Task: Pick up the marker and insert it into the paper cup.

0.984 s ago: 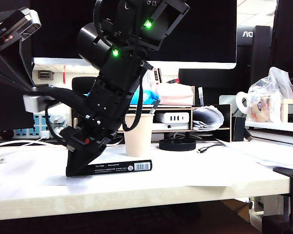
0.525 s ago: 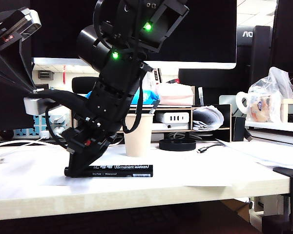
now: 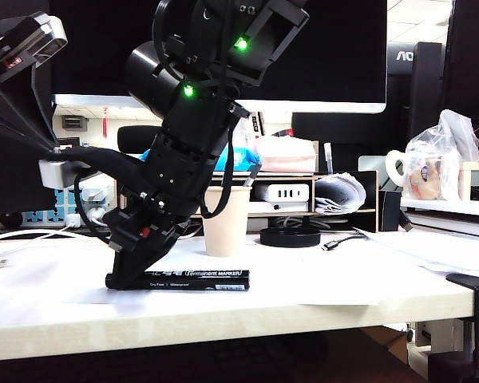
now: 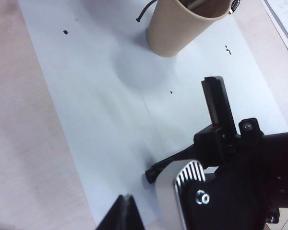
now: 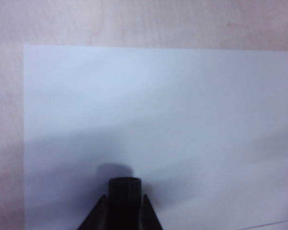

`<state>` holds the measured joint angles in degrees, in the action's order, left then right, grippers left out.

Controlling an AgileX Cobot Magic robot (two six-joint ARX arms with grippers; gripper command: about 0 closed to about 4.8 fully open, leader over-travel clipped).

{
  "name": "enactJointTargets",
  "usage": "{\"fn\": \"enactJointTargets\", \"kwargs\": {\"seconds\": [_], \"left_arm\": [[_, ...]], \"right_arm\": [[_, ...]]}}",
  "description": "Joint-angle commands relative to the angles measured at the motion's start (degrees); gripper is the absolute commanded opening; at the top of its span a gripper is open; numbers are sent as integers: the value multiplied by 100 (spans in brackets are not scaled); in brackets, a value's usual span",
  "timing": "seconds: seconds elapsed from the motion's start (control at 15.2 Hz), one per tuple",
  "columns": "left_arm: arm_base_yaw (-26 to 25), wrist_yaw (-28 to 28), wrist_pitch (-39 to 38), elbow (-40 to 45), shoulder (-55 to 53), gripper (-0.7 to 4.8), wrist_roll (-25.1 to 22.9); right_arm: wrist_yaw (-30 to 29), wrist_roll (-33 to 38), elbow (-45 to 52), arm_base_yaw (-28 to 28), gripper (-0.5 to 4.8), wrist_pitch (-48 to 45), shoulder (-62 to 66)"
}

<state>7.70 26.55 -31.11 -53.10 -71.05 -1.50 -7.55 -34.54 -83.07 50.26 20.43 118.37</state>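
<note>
While the marker (image 3: 193, 279) lies flat on the white paper sheet (image 3: 319, 275) near the front edge of the desk (image 3: 223, 319), the right gripper (image 3: 128, 275) is down on it. This gripper is in the left part of the exterior view. Its two black fingers (image 5: 98, 215) press on both sides of the marker's end, so it is grasping the marker. In the right wrist view the round black end of the marker (image 5: 125, 199) sticks out from between the fingers, over the paper sheet (image 5: 158, 110). The rest of the marker points to the right in the exterior view, and white letters show on its side.

The paper cup (image 3: 225, 221) stands upright on the desk just behind the marker, farther from the front edge. It is not touching the marker. In the left wrist view the paper cup (image 4: 180, 26) stands near the far edge of the paper sheet (image 4: 101, 115), and something thin sticks up inside it.

The left gripper (image 4: 126, 213) is up off the desk, at the left side of the exterior view. Only a small dark tip of it shows, and it is squeezed shut. The left wrist view also looks down on the right arm (image 4: 240, 177).

A mug in a plastic bag (image 3: 431, 167) sits far off by the back right corner. A black round disc (image 3: 290, 236) lies near the cup.
</note>
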Motion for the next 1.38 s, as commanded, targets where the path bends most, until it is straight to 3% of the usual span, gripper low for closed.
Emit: {"fn": "enactJointTargets", "kwargs": {"seconds": [0.07, 0.72, 0.98, 1.38], "left_arm": [[7, 28, -7, -26, 24, -5, -22], [7, 46, -4, -26, 24, -5, -4], [7, 68, 13, -26, 24, -5, 2], [7, 72, 74, -26, 24, -5, 109]], "right_arm": [[39, 52, -13, -79, 39, 33, -17], [-28, 490, -13, -634, 39, -282, -850], [-1034, 1421, -13, -1003, 17, -940, -1357], [-1451, 2111, -15, -1307, 17, -2024, -1460]]}}
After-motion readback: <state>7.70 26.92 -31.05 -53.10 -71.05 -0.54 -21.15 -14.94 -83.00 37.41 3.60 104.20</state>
